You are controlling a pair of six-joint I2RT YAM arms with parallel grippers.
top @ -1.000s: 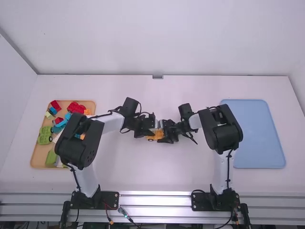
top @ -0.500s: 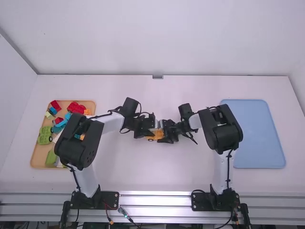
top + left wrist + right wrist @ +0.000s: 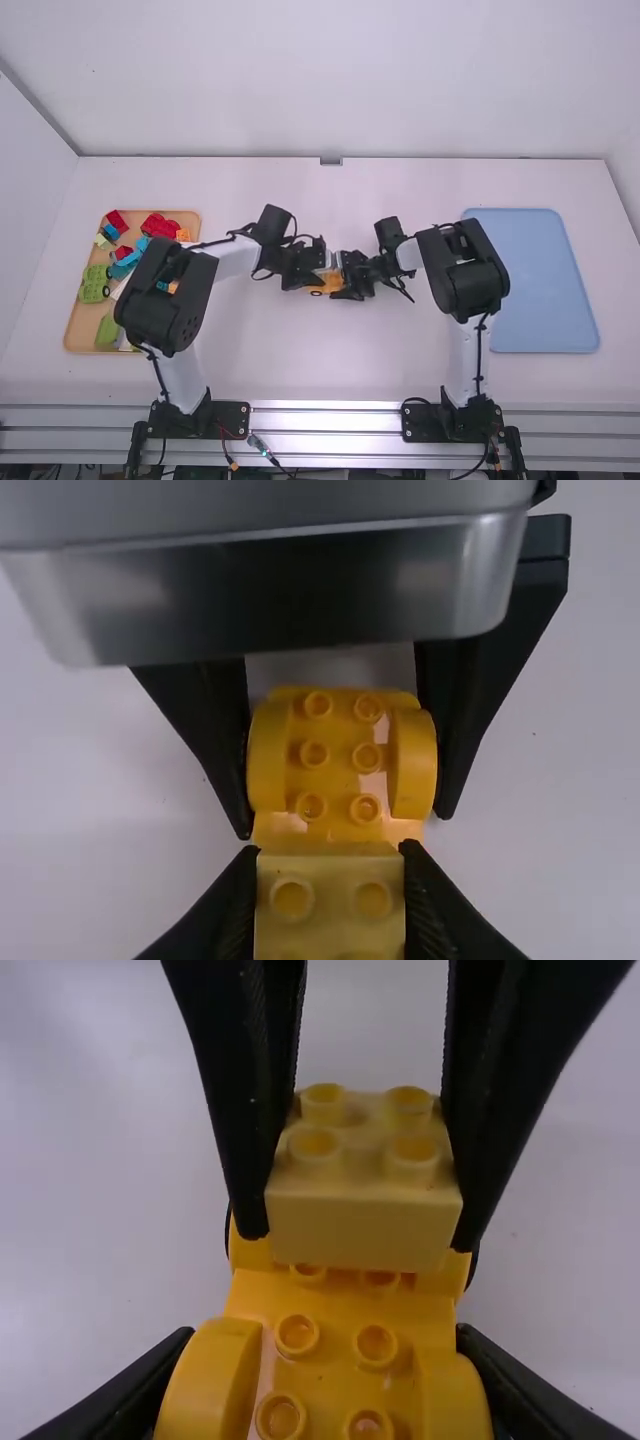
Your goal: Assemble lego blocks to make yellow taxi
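Note:
In the high view, my left gripper (image 3: 308, 279) and my right gripper (image 3: 349, 286) meet at the orange-yellow car body (image 3: 326, 284) in mid-table. A pale yellow two-by-two brick (image 3: 330, 910) is clamped in my left gripper (image 3: 331, 855) in the left wrist view. In the right wrist view, my right gripper (image 3: 325, 1360) is shut across the car body (image 3: 336, 1305), which has studs and rounded fenders. The pale brick (image 3: 362, 1222) is over one end of that body; whether it is pressed onto the studs I cannot tell.
An orange-brown tray (image 3: 82, 325) at the left holds red, blue and green blocks, partly under the left arm. On the right lies a blue tray (image 3: 545, 285), with the right arm near its left edge. The two grippers are close together.

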